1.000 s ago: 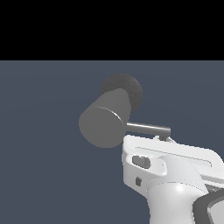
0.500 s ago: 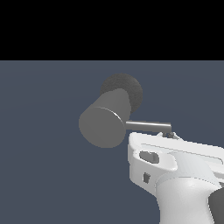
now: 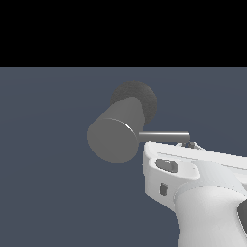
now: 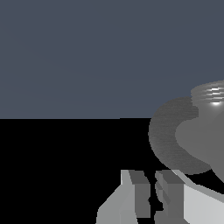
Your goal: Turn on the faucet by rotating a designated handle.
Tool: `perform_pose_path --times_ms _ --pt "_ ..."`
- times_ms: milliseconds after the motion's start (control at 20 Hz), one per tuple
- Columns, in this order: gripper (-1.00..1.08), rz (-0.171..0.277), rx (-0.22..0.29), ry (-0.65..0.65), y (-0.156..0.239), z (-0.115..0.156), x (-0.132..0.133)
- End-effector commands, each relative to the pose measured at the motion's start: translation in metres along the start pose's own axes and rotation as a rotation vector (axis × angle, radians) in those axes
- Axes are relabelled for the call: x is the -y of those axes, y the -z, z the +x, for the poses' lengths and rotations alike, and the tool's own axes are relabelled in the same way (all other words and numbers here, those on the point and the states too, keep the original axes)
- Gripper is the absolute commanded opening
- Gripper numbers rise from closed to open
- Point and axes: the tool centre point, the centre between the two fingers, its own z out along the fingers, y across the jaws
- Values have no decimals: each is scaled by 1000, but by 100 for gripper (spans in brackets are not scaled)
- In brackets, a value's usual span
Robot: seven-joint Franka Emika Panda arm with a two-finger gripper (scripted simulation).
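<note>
One faucet [image 3: 114,140], one handle [image 3: 164,136].

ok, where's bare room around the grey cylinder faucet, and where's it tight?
Open blue-grey floor lies toward the exterior view's left of the matte grey cylinder faucet, and below it. Crowded on the right: the thin silver rod handle sits just above the white glossy gripper.
</note>
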Motion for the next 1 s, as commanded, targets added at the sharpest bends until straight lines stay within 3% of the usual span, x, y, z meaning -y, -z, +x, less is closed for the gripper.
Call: perform_pose_path --times_ms 0,850,900,950 --pt "-100 -26 42 -9 1 -25 -17" --pt "-100 -38 66 -16 4 -75 -35" --pt "-100 -12 13 -11 4 -51 -19" --pt "-100 -13 15 -11 5 -54 -22"
